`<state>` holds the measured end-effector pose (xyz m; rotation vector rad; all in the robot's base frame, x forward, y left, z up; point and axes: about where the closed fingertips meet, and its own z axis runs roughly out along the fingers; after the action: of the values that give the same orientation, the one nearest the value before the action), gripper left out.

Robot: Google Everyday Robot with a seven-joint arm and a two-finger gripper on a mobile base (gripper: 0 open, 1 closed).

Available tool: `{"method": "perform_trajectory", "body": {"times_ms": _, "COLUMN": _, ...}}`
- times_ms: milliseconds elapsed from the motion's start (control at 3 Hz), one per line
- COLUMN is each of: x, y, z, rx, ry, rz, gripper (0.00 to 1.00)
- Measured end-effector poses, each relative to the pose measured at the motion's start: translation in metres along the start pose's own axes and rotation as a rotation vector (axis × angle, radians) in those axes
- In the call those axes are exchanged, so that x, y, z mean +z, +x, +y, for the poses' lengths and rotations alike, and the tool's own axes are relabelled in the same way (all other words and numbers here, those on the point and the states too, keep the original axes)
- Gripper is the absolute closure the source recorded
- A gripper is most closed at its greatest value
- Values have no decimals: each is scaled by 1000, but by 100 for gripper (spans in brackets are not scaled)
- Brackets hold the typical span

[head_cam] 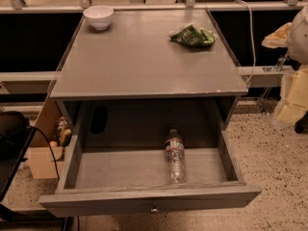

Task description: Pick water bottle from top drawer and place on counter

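The water bottle [175, 157] lies on its side in the open top drawer [144, 200], right of centre, dark cap pointing to the back. The drawer is pulled fully out, with its small metal knob [154, 209] at the front panel's centre. The grey counter [139, 61] is the cabinet top above it. My gripper [291, 81] is a blurred cream and white shape at the right edge of the view, right of the cabinet at about counter height, well apart from the bottle and holding nothing I can see.
A white bowl [98, 17] stands at the counter's back left corner. A green crumpled snack bag [192, 35] lies at its back right. A cardboard box [43, 153] and a black cable sit on the floor left of the cabinet. A rail runs behind.
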<state>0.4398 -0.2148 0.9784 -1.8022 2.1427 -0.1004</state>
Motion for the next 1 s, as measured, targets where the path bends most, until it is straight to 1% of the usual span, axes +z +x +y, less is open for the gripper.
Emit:
{"method": "perform_trajectory", "body": {"times_ms": 333, "x": -1, "y": -7, "z": -3, "rx": -156, "ry": -11, "rz": -71, "gripper": 0}}
{"method": "perform_trajectory", "body": {"times_ms": 667, "x": 3, "y": -18, "z": 2, "rx": -354, "ry": -83, "rz": -131, "gripper": 0}}
{"method": "perform_trajectory", "body": {"times_ms": 1000, "x": 15, "y": -25, "z": -3, "rx": -573, "ry": -152, "rz": -145, "gripper": 0}}
